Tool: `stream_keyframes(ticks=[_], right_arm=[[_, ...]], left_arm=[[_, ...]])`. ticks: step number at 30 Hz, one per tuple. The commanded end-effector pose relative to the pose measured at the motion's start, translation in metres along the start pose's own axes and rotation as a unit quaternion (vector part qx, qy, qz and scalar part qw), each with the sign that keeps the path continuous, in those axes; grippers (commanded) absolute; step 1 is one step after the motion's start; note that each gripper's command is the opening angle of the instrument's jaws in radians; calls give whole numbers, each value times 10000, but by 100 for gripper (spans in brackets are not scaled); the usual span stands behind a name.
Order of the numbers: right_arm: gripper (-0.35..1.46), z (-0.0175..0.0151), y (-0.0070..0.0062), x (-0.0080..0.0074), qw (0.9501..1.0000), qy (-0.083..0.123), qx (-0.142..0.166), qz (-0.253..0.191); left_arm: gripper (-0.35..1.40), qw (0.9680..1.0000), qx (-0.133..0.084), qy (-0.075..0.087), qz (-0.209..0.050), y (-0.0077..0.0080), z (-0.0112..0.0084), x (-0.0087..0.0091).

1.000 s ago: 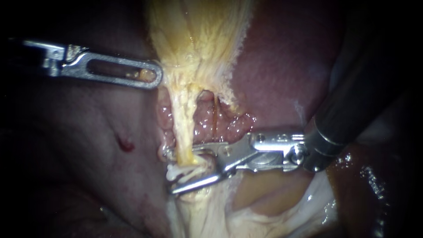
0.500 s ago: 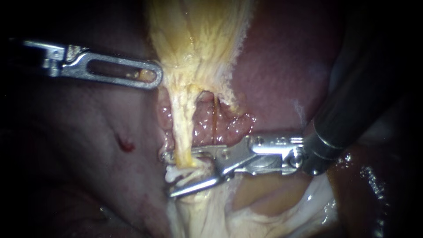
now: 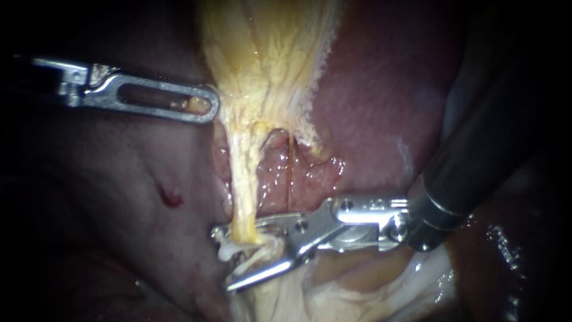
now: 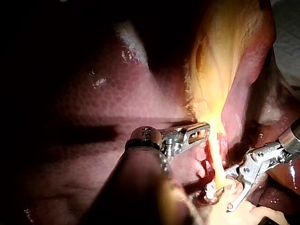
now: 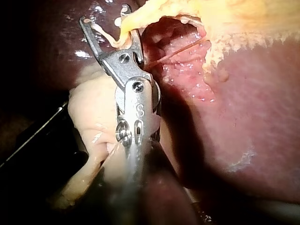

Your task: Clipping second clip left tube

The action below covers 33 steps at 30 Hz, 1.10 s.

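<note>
One pale-yellow left tube point(image 3: 243, 179) within gaping right tool point(image 3: 223, 259); left tool point(image 3: 205, 106) seemingly grips gallbladder point(image 3: 268, 53).

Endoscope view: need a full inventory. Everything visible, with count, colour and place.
gallbladder: 1, pale yellow, top centre, narrowing downward
left tube: 1, cream-yellow, runs from the gallbladder down into the right instrument's claw
right tube: 1, thin, reddish-tan, just right of the left tube
clip: 1, white, at the left tube inside that claw; how it sits is unclear
liver: 1, dark red, on both sides of the gallbladder
pale tissue: 1 patch, whitish, bottom centre
left instrument: 1, silver, claw shut on the gallbladder's left edge
right instrument: 1, silver claw on a dark shaft, open astride the left tube
</note>
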State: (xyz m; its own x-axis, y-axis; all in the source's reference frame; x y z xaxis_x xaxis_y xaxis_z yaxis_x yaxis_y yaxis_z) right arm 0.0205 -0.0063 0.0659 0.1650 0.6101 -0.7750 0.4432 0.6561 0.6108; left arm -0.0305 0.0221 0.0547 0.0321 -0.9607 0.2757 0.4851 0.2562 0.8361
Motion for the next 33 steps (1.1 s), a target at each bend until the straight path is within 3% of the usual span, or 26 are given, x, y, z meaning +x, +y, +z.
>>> stream_keyframes(ticks=[1,18,33], right_arm=[[49,0,0,0,10000,-3,1,0],[46,3,-6,1,10000,6,62,15],[-2,-12,-5,-4,9999,-24,96,43]], left_arm=[[-35,10000,0,0,-1,0,0,0],[-35,10000,0,0,-1,0,0,0],[-35,10000,1,1,0,1,0,0]])
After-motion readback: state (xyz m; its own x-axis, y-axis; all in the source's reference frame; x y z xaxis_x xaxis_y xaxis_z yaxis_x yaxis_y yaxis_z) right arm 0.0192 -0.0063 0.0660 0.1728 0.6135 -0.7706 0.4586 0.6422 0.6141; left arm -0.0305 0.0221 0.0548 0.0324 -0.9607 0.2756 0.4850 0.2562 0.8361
